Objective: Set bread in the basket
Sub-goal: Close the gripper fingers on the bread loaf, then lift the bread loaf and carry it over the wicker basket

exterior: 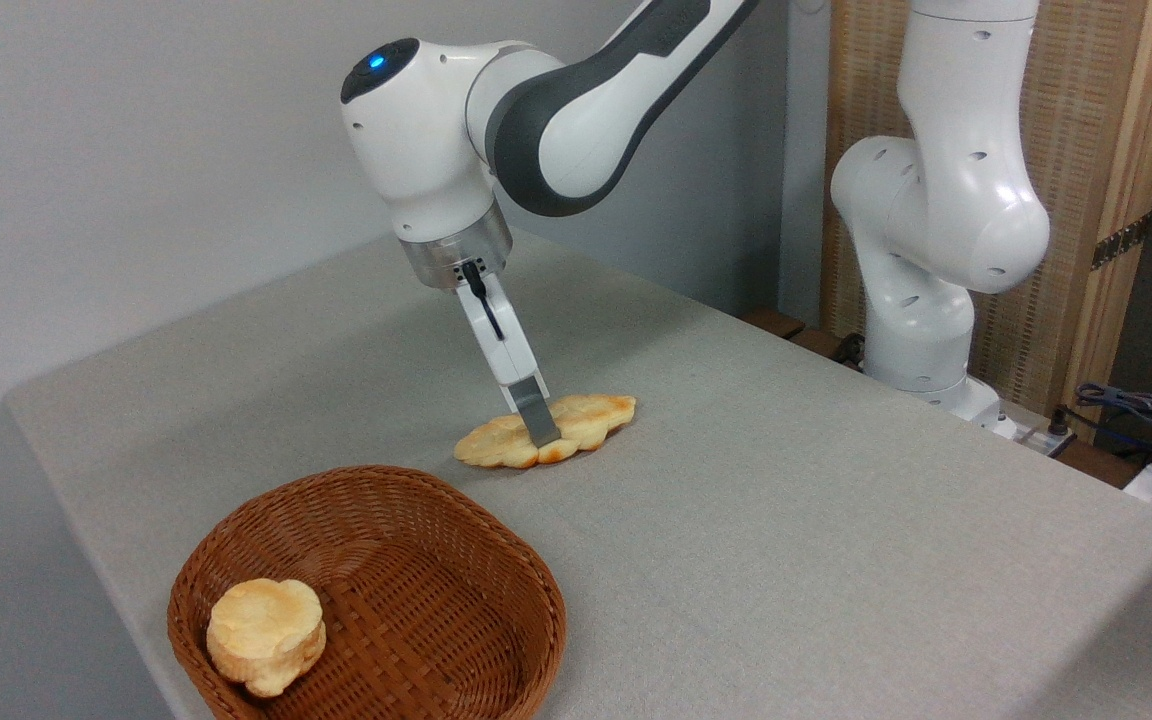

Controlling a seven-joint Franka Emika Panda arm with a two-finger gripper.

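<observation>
Jaws [543,432] down on the bread [546,432], mid-bench.

Plenty of bare grey bench [786,520] to the right and front of the loaf; back edge well behind, left edge well off, open cloth between loaf and basket [496,540]. Long flat golden bread, braided top, browned along the near rim, lying flat on the bench, outside the basket. Only one finger [536,420] visible, tip set against the loaf's middle; cannot tell whether gripping or merely touching. Shallow brown wicker basket near the front-left corner, with a small round bun [266,636] against its left wall. Arm's white base [926,300] off the right rear edge.
</observation>
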